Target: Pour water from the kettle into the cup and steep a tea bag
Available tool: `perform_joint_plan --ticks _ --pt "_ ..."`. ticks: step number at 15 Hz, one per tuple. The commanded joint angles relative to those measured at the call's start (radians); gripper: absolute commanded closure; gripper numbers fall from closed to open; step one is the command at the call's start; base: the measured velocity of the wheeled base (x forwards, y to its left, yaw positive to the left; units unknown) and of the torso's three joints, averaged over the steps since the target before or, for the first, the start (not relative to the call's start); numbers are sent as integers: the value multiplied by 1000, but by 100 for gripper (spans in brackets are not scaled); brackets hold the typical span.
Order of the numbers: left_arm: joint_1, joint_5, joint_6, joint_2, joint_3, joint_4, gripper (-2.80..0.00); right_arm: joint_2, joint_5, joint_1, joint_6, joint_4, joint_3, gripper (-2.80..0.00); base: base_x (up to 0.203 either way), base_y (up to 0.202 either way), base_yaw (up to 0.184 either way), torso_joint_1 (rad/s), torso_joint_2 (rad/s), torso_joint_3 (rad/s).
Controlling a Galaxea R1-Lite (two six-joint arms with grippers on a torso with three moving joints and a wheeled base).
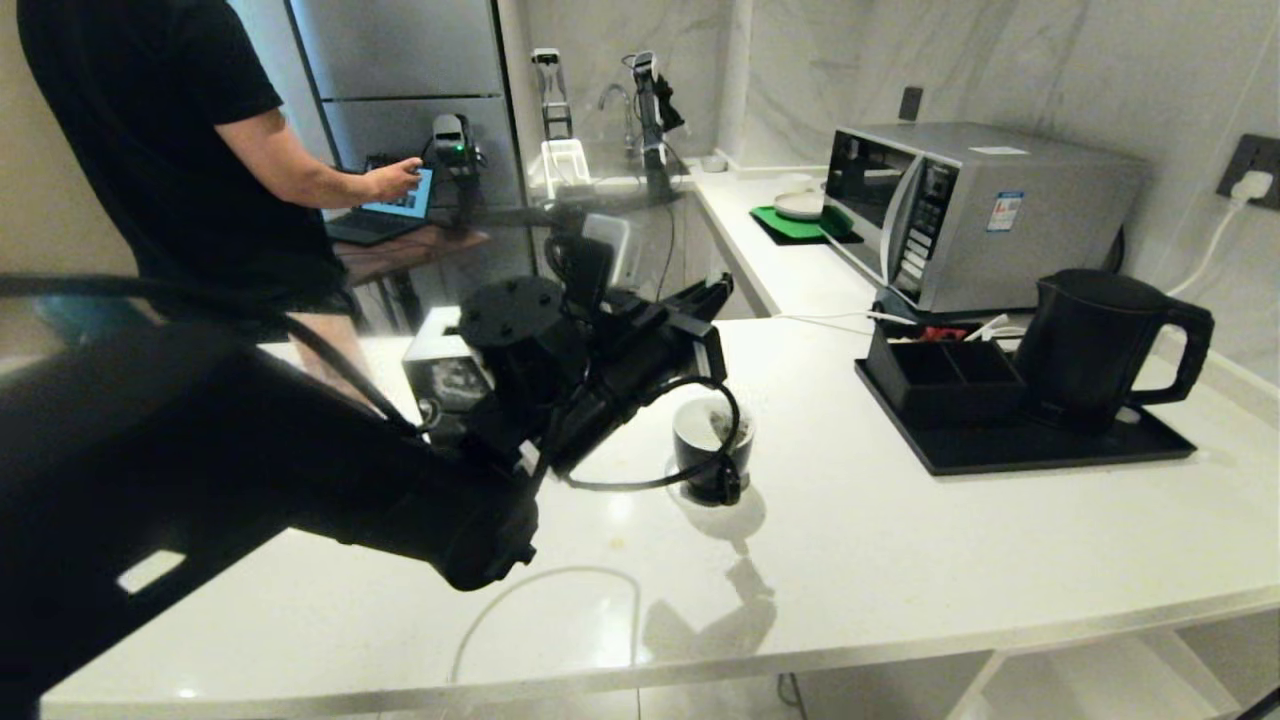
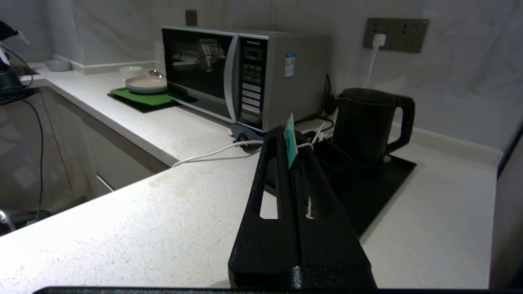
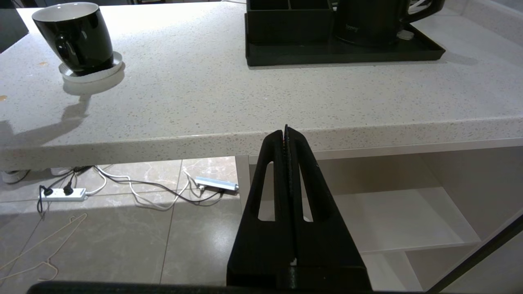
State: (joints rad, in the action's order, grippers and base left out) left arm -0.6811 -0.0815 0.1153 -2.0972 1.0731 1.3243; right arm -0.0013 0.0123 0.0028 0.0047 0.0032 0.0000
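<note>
The left gripper [image 2: 291, 143] was pinched shut on the tea bag's teal paper tag [image 2: 290, 141], its string [image 1: 716, 405] running down into the cup [image 1: 712, 447] directly below — the bag hung vertically, so dunking meant moving straight down; the right gripper [image 3: 287, 134], pressed together and empty, hung in front of the counter edge [image 3: 163, 143], well apart from the kettle [image 1: 1085, 340]

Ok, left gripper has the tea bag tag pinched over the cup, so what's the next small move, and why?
Probably lower the left gripper a little toward the cup. It is shut on the teal tag above the cup, with the string running down from it. The tea bag itself is already inside the cup, near the rim.
</note>
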Motion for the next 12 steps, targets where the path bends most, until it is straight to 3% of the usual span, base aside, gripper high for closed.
perform_joint_plan --ticks 1,12 --pt "0 2 1 -44 30 7 0 1 0 0 0 0 0 0 0 0 0 0 0 0" --pt "2 22 15 -97 33 16 0 1 0 0 1 0 0 0 0 0 0 0 0 0"
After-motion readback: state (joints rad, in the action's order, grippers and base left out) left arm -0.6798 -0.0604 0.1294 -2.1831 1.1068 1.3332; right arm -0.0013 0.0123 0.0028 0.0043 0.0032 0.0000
